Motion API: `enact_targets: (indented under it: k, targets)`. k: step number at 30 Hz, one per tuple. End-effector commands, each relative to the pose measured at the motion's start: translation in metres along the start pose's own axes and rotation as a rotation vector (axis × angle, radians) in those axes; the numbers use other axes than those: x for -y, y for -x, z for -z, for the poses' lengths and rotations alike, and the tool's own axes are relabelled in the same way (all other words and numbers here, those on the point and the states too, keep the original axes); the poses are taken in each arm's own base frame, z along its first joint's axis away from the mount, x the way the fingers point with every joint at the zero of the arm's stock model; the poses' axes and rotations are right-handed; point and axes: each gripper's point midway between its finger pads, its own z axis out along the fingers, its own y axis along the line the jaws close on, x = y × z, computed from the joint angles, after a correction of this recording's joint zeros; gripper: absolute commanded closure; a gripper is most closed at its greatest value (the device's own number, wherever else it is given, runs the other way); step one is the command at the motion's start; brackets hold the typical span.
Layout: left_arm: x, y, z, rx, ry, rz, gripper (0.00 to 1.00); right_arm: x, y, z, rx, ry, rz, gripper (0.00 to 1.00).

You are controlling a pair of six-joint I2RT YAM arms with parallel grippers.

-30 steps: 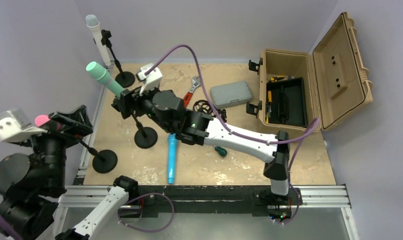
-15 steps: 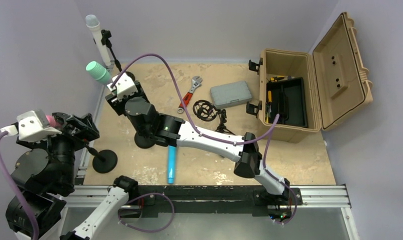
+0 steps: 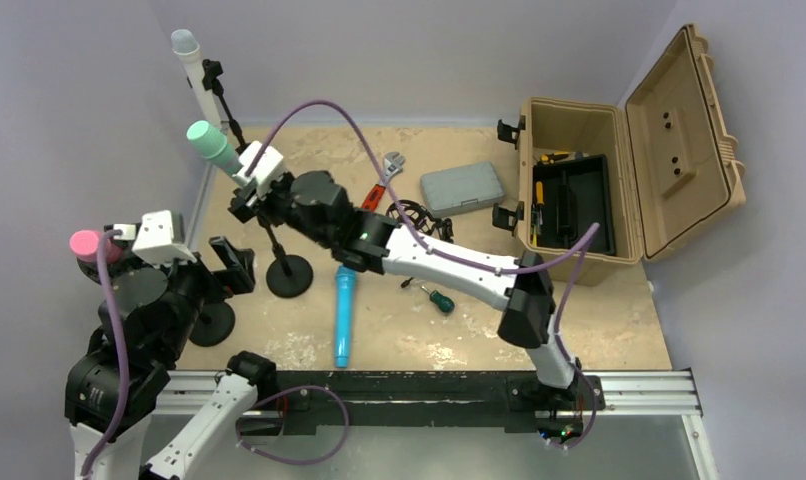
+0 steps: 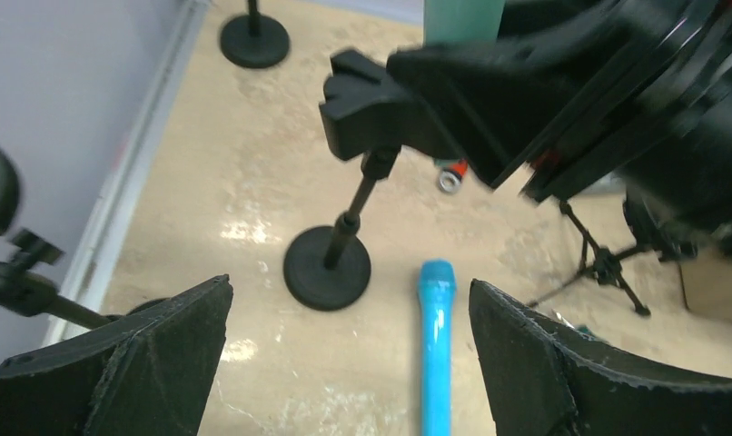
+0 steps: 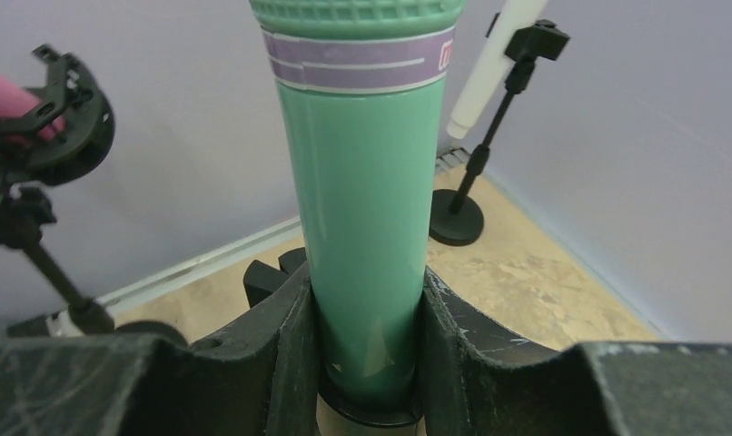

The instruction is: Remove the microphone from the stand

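Observation:
In the right wrist view my right gripper (image 5: 367,300) is shut on the green microphone (image 5: 362,182), one finger pressed against each side of its lower body. The overhead view shows that gripper (image 3: 247,188) at the top of the black stand (image 3: 289,272), with the green microphone (image 3: 212,146) sticking up and to the left. Its lower end is hidden, so I cannot tell whether it still sits in the clip (image 4: 371,91). My left gripper (image 3: 229,265) is open and empty, beside the stand; its wrist view shows the gripper (image 4: 349,363) above the stand's base (image 4: 327,268).
A blue microphone (image 3: 343,320) lies flat right of the stand base. A pink microphone (image 3: 84,243) and a white one (image 3: 191,70) sit on their own stands at the left. Wrench (image 3: 384,175), grey case (image 3: 463,187), screwdriver (image 3: 439,300) and open tan toolbox (image 3: 579,190) lie to the right.
My right gripper has closed on the green microphone after swinging around it. The left arm has swung in from the far left, bringing its open gripper beside the stand.

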Motion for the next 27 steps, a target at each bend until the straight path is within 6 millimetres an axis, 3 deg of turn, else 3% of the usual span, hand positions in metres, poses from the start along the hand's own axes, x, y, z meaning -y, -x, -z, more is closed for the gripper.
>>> enact_targets:
  k: [1, 5, 12, 19, 27]
  targets:
    - [0.028, -0.017, 0.003, -0.038, -0.169, 0.044, 0.0, 0.014, 0.072, 0.03, 0.214, 0.26, -0.033, 1.0]
    - [0.031, -0.023, 0.005, -0.04, -0.205, 0.006, 0.0, 0.013, 0.064, 0.039, 0.222, 0.471, -0.019, 1.0]
    - [0.033, -0.036, -0.003, -0.064, -0.246, -0.141, 0.0, -0.02, 0.041, 0.049, 0.194, 0.732, 0.044, 1.0]
    - [0.009, -0.051, -0.045, -0.085, -0.066, -0.25, 0.0, -0.034, 0.029, 0.056, 0.186, 0.84, 0.041, 1.0]
    - [0.03, -0.033, -0.092, 0.216, -0.131, -0.372, 0.0, -0.027, 0.023, 0.056, 0.161, 0.864, 0.029, 1.0]
